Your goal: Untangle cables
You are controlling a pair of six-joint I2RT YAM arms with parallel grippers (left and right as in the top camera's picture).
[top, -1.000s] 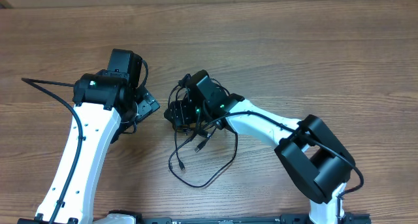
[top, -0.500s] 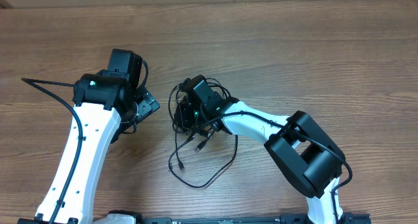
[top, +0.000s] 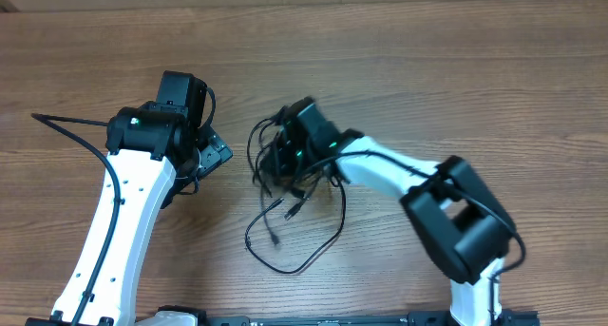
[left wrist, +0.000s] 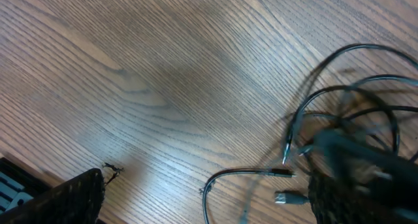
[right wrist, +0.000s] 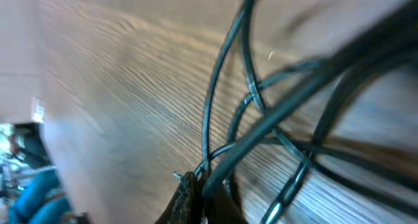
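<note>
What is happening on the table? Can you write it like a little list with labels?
table: brown wood
cables: thin, black, tangled near the middle, one long loop trailing toward the robot's base
right end effector: shut, pinching cable strands
left end effector: open, holding nothing, beside the tangle but apart from it
untangled: not yet

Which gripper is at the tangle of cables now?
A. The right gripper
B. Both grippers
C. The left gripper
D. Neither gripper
A: in the overhead view the right gripper is inside the bundle of cables, while the left gripper stays apart from it and touches no cord.
</note>
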